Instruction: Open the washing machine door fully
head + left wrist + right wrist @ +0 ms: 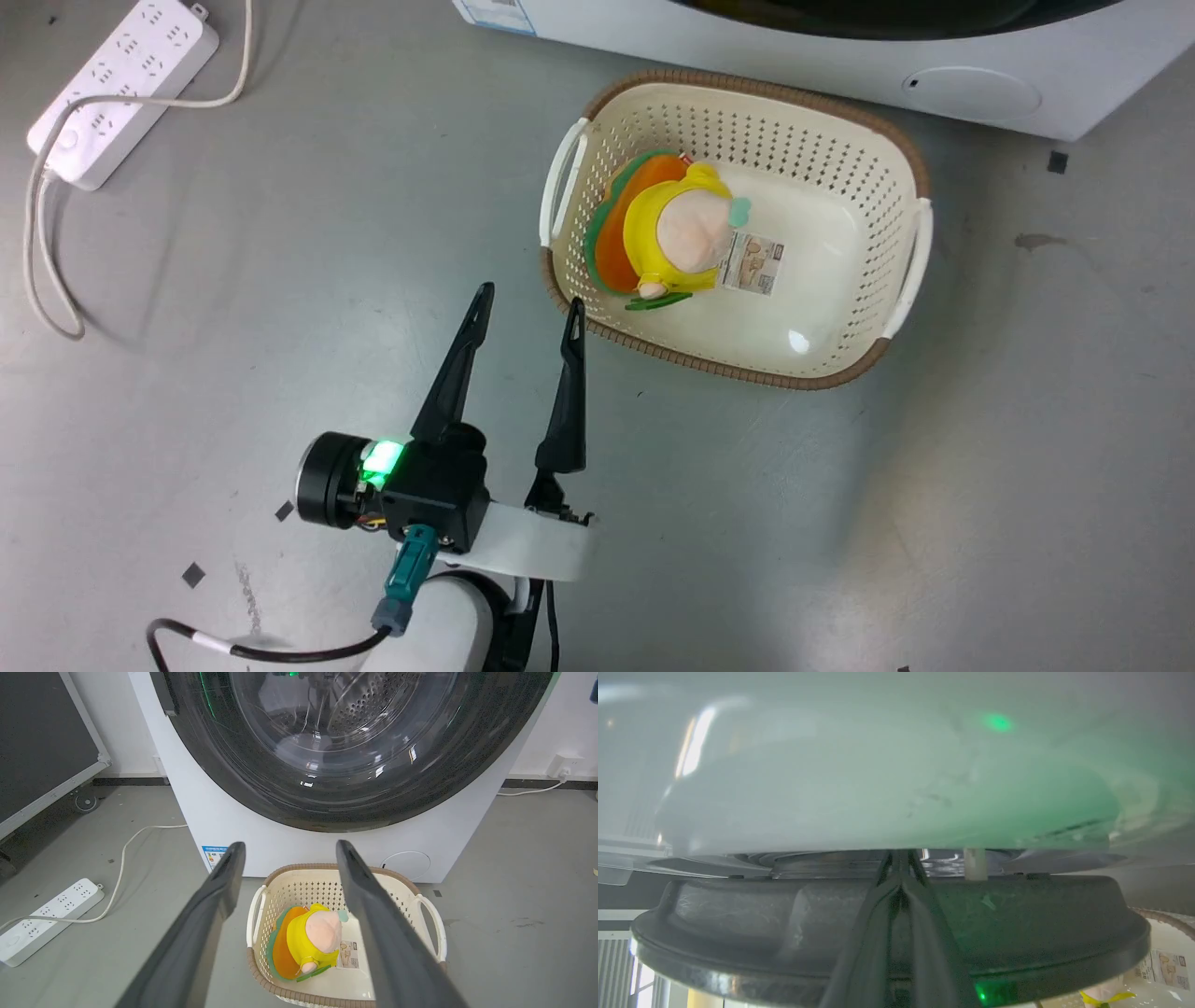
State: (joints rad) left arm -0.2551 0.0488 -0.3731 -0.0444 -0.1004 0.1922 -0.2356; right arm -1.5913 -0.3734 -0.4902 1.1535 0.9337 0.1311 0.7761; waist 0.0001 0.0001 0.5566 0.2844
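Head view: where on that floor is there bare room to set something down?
Widest bare floor lies right of the basket and below it, right of the left gripper; more lies between the power strip and the basket. Crowded: the narrow strip between basket and washing machine, and where the gripper's tips near the basket's rim.

Bare grey floor (233, 308), a loose power strip (121, 89) and a wheeled case (37, 742) suggest a test lab.

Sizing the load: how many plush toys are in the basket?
1. The plush toy lies in the left half of the basket in the head view, with its card tag beside it. The rest of the basket floor shows bare; anything under the toy would be hidden.
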